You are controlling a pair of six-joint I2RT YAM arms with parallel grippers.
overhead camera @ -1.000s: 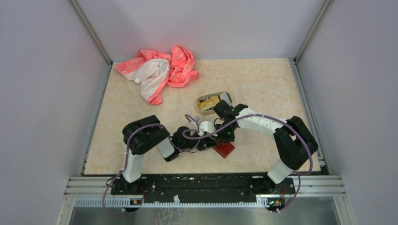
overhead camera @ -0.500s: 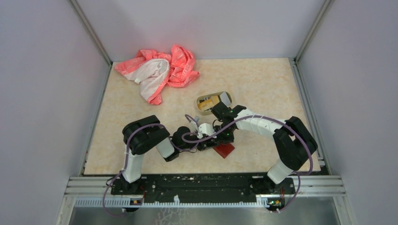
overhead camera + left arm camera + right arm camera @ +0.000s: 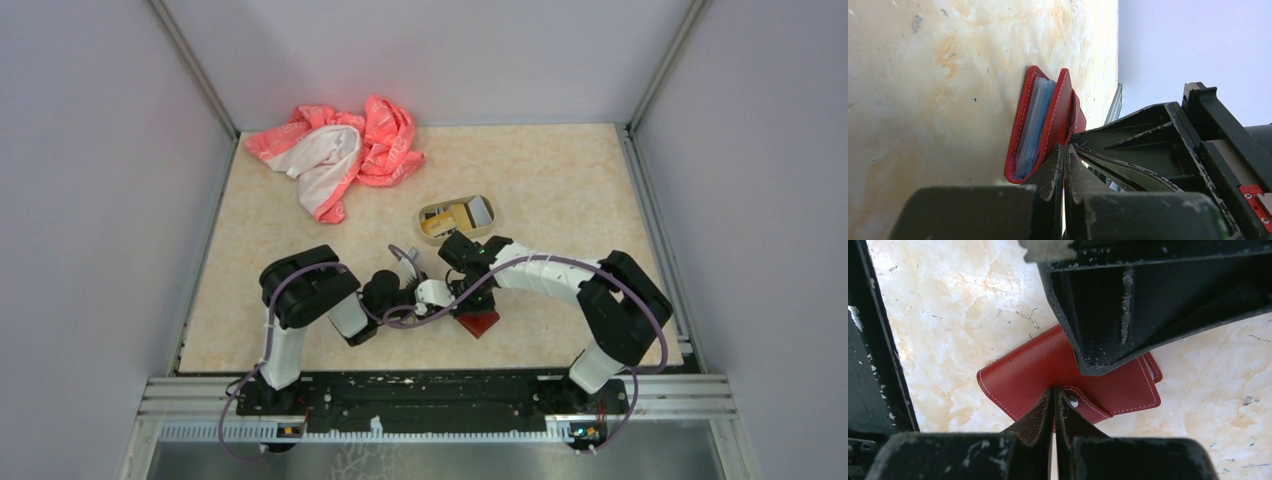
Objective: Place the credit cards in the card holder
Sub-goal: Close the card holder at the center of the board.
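Observation:
The dark-red card holder (image 3: 481,323) lies on the table between both grippers. In the left wrist view it stands edge-on (image 3: 1040,120), slightly agape, with pale blue-grey pockets showing inside. My left gripper (image 3: 1064,148) is shut, with a red sliver of the holder's cover between its fingertips. My right gripper (image 3: 1054,390) is shut at the holder's (image 3: 1028,375) near edge, beside the snap tab (image 3: 1083,407). The left gripper's finger (image 3: 1108,335) lies over the holder's far side. Credit cards, a yellow one (image 3: 443,223) and a grey one (image 3: 481,208), lie apart in a tin tray.
The tan tin tray (image 3: 428,212) sits just behind the right wrist. A pink and white cloth (image 3: 335,155) is bunched at the back left. Both arms (image 3: 540,268) cross low over the table's near middle. Walls close in on both sides.
The right wrist has moved left and nearer, off the tray, which now shows whole. The left gripper has barely moved. The holder stays in place.

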